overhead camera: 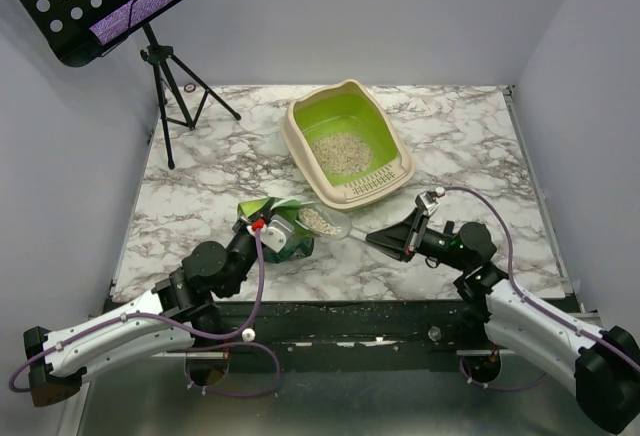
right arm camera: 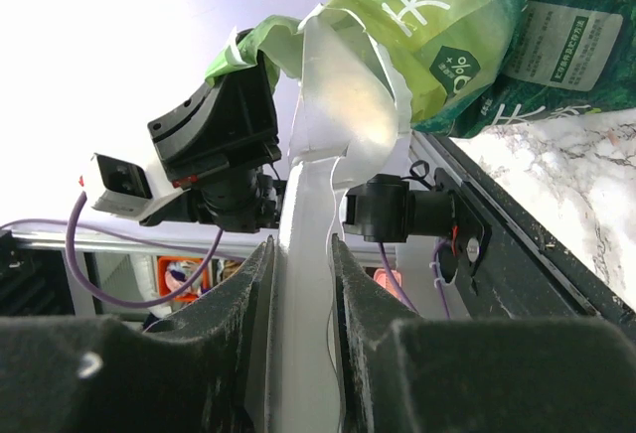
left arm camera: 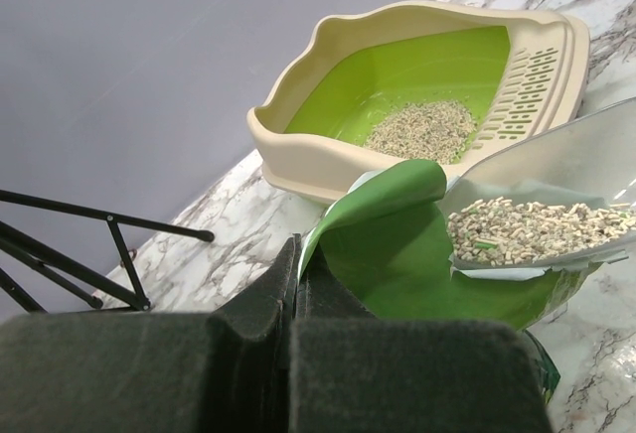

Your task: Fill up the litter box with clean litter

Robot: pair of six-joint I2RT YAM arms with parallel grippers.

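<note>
The litter box (overhead camera: 297, 143) stands at the back middle, beige rim, lime-green inside; it also shows in the left wrist view (left arm camera: 298, 160). A patch of clean litter (overhead camera: 340, 151) lies on its floor (left arm camera: 422, 130). My left gripper (overhead camera: 263, 228) is shut on the folded edge of the green litter bag (overhead camera: 292, 241), seen close in its own view (left arm camera: 293, 254). My right gripper (overhead camera: 378, 239) is shut on the handle of a translucent scoop (right arm camera: 303, 284). The scoop (overhead camera: 325, 222) sits at the bag's mouth with pale pellets in it (left arm camera: 527, 229).
A black music stand (overhead camera: 100, 1) on a tripod (overhead camera: 170, 86) stands at the back left. White walls enclose the marble table (overhead camera: 470, 146) on three sides. Spilled granules lie along the dark front edge (overhead camera: 330, 308).
</note>
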